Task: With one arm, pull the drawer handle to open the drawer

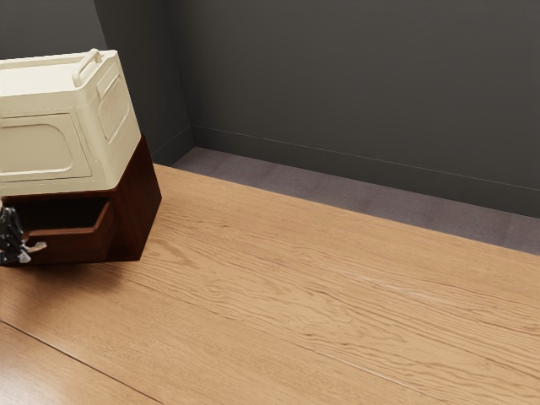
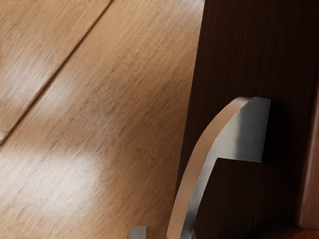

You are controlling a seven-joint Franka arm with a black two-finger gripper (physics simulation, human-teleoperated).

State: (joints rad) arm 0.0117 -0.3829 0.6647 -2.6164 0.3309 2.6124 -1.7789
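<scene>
The gripper (image 1: 12, 238) is at the exterior view's left edge, partly cut off, against the drawer front beside the silver handle (image 1: 36, 247). Behind it, the dark red-brown drawer (image 1: 72, 246) stands partly pulled out of its cabinet (image 1: 139, 202), its dark inside visible over the front's rim. In the wrist view, the curved metal handle (image 2: 238, 132) stands out from the dark drawer front (image 2: 249, 45) and runs down past the lower edge. Whether the gripper is closed on the handle cannot be made out.
A cream box (image 1: 51, 139) with a raised top handle rests on the cabinet. The wooden table (image 1: 295, 295) extends toward the exterior view's right, with a seam in its surface near the front. Dark walls (image 1: 354, 84) rise beyond the floor behind it.
</scene>
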